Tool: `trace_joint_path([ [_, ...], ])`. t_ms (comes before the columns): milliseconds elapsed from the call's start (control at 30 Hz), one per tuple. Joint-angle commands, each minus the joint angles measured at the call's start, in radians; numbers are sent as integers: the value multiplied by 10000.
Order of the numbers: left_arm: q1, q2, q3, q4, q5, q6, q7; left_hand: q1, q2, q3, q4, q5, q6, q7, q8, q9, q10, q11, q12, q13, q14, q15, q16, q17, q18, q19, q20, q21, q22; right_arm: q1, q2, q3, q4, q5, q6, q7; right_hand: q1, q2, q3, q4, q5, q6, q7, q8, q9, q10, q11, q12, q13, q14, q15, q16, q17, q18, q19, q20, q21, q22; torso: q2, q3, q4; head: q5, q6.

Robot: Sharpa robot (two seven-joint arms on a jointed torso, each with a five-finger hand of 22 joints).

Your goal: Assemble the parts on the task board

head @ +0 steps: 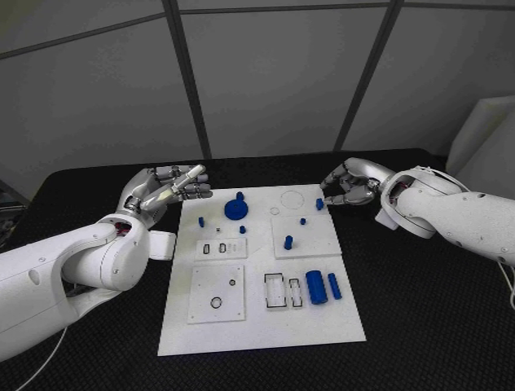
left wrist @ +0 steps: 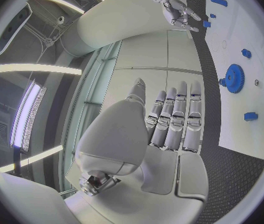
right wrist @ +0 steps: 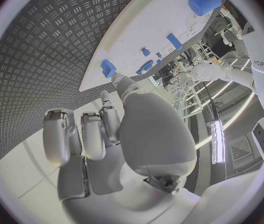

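The white task board [head: 257, 326] lies in the middle of the table. A blue gear [head: 235, 210] stands near its far left, with small blue pegs [head: 201, 221] beside it. A blue cylinder [head: 316, 287] and a thin blue bar [head: 334, 285] lie at its right side. My left hand [head: 169, 189] hovers over the far left corner, its fingers [left wrist: 172, 119] straight and holding nothing. My right hand [head: 352, 183] hangs at the far right corner, empty, close to a small blue piece [head: 320, 204]. That piece [right wrist: 108, 67] sits just beyond the thumb of my right hand [right wrist: 107, 134].
Another blue peg [head: 288, 242] stands upright mid-board. Rectangular slots [head: 276, 291] and round holes [head: 217, 302] are cut into the near half of the board. Black table [head: 422, 326] surrounds the board on all sides.
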Motion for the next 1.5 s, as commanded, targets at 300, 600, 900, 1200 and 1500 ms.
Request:
trace_joint_path([
  [300, 15, 9, 9, -6, -59, 121, 48, 49, 55, -22, -59, -40, 11, 35, -43, -8, 32, 40, -32, -2, 44, -8, -61, 9, 64, 72, -9, -34, -9, 2, -9, 3, 27, -95, 430, 152, 85, 22, -4, -65, 150, 120, 4, 61, 18, 38, -4, 37, 548, 755, -53, -34, 1243, -52, 30, -36, -47, 1278, -3, -2, -4, 2, -30],
  [600, 15, 11, 9, -4, -59, 122, 49, 49, 55, -22, -59, -40, 11, 35, -43, -8, 32, 40, -32, -2, 44, -8, -61, 9, 64, 72, -9, -34, -9, -49, 68, 3, -9, -205, 473, 106, 83, 27, -7, -65, 167, 130, 6, 66, 19, 40, -2, 40, 551, 757, -52, -29, 1255, -53, 33, -36, -45, 1282, -4, -5, -7, 9, -46],
  [900, 14, 18, 9, 0, -59, 122, 50, 49, 55, -22, -59, -40, 11, 35, -43, -8, 32, 40, -32, -2, 44, -8, -61, 9, 64, 72, -9, -34, -9, -94, 231, 3, -130, -470, 453, 35, 80, 38, -10, -63, 185, 147, 10, 74, 21, 40, 0, 39, 551, 758, -51, -29, 1255, -53, 34, -34, -44, 1283, -8, -1, 4, 39, -78],
  [1200, 14, 23, 9, -6, -59, 122, 52, 49, 55, -22, -59, -40, 11, 35, -43, -8, 32, 40, -32, -2, 44, -8, -61, 9, 64, 72, -9, -34, -9, -104, 341, 3, -226, -621, 509, -15, 63, 92, -16, -52, 194, 235, 27, 118, 30, 69, 11, 77, 586, 765, -41, -15, 1285, -60, 57, -28, -31, 1312, -3, -1, -8, 53, -98],
  [1500, 13, 20, 9, -18, -59, 110, 47, 49, 55, -22, -59, -40, 11, 35, -43, -8, 32, 40, -32, -2, 44, -8, -61, 9, 64, 72, -9, -34, -9, -112, 404, 3, -315, -884, 517, -112, 88, 149, -1, -68, 159, 332, 36, 162, 38, 76, 19, 85, 594, 765, -34, -15, 1286, -61, 61, -22, -29, 1317, -9, -2, -3, 72, -115],
])
